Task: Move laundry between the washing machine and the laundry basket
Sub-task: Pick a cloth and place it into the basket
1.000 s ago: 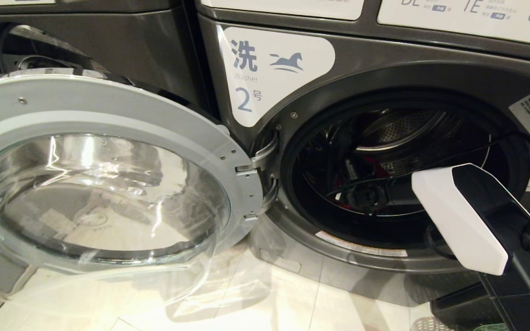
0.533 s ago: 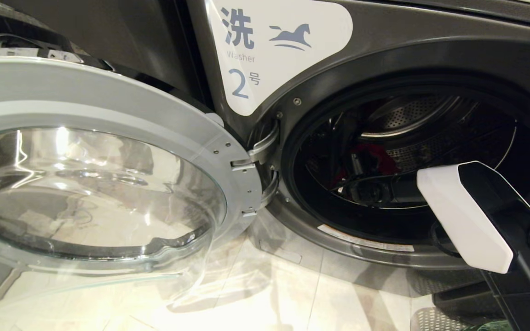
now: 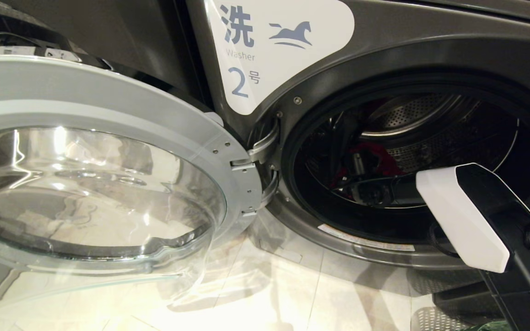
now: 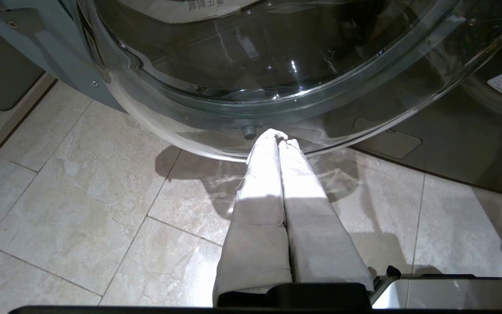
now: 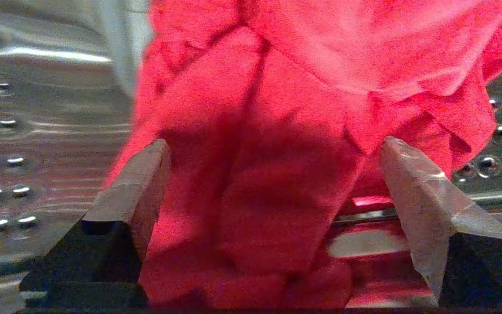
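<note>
Right arm reaching into open washer for red garment.

The washing machine [image 3: 384, 69] stands with its door [image 3: 108, 119] swung fully left, clearing the drum [image 3: 412, 119]. The right gripper [image 5: 273, 192] is inside the drum, fingers spread wide either side of the red garment [image 5: 286, 109], not yet pinching it. The left gripper [image 4: 279, 144] hangs low below the door, fingers pressed together, idle.

The right arm [image 3: 486, 220] enters from the lower right of the head view, reaching up and left. The right gripper [image 5: 273, 157] has its fingers spread wide. The left gripper [image 4: 277, 137], centre frame in its wrist view, has its fingers pressed together.
</note>
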You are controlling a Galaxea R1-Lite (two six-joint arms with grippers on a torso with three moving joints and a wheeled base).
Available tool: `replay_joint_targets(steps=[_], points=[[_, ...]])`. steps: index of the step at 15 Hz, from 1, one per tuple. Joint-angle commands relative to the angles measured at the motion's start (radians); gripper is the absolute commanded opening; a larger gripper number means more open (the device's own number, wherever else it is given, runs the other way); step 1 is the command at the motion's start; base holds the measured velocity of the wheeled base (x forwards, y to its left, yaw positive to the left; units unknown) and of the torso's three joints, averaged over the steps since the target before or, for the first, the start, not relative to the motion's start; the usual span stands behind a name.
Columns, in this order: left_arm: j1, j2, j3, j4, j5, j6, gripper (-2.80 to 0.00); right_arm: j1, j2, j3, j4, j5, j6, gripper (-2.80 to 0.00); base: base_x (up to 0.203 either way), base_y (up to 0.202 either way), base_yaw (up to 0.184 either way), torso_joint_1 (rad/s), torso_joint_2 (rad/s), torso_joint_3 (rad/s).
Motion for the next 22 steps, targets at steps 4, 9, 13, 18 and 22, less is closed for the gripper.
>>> replay_joint_targets(steps=[4,9,13,18,22], points=[[-0.001,0.001,0.000,0.002,0.000,0.001,-2.80,-0.015,0.039,0.000,-0.067,-0.001,-0.006,0.00,0.000,0.000,0.000,0.000,0.00,0.000],[0.000,0.001,0.000,0.002,0.000,0.001,-2.80,-0.021,0.035,0.000,-0.060,0.000,-0.009,0.00,0.000,0.000,0.000,0.000,0.00,0.000],[0.000,0.001,0.000,0.002,0.000,0.001,-2.80,-0.025,0.029,0.000,-0.059,-0.005,-0.010,0.00,0.000,0.000,0.000,0.000,0.00,0.000],[0.000,0.001,0.000,0.003,0.000,0.001,-2.80,-0.025,0.020,0.000,-0.046,0.002,-0.029,-2.80,0.000,0.000,0.000,0.000,0.00,0.000],[0.000,0.001,0.000,0.003,0.000,0.001,-2.80,-0.027,0.020,0.000,-0.046,0.002,-0.029,-2.80,0.000,0.000,0.000,0.000,0.00,0.000]])
